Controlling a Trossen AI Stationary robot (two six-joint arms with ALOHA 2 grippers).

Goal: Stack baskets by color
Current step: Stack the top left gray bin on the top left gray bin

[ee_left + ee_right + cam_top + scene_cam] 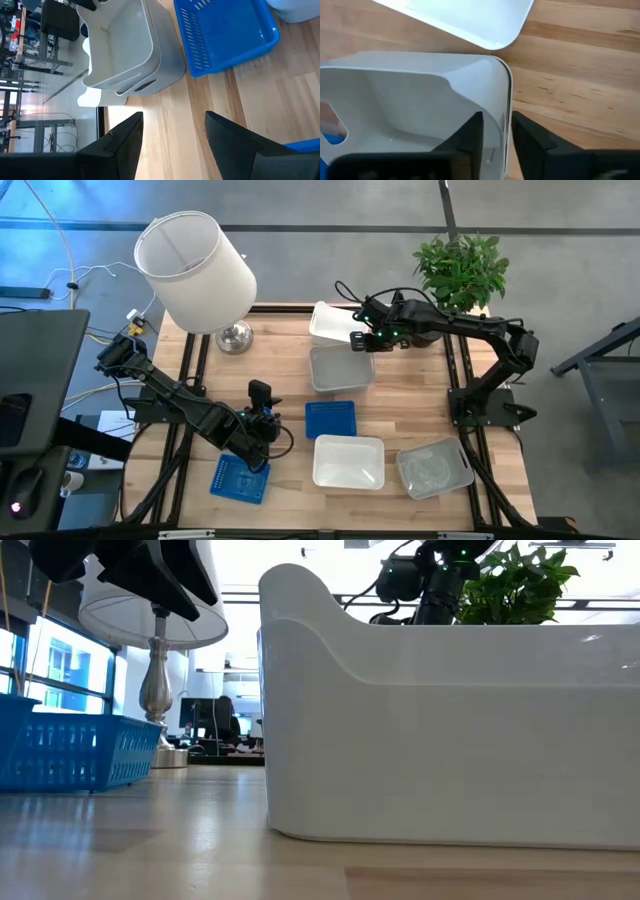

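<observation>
Nearest the left gripper [262, 442], whose fingers stand spread with bare wood between them: a perforated blue basket [239, 478] directly beneath the arm's forward end, flat on the table [280, 360], nothing inside.

Just ahead of that gripper: a second blue basket [330, 420], perforated, empty.

Beyond it: a grey-white basket [341, 368], seemingly more than one nested, since the left wrist view shows doubled rims [125, 75]. Interior bare.

At the right gripper [362, 340]: its two fingers straddle the right-hand rim of this same grey-white basket [420, 95], one inside the wall, one outside. The right wrist view leaves it unclear whether the pads press the rim or stand slightly off it.

Just beside that gripper, toward the far table edge: a white basket [330, 322], opaque, empty, touching or nearly touching the grey-white one.

Near table edge, well apart from both grippers: a white basket [348, 461], empty, and beside it a translucent clear-grey basket [433, 468], turned at an angle, empty.

Non-task items: lamp with large white shade [196, 268]; potted plant [462, 268] behind the right arm.
</observation>
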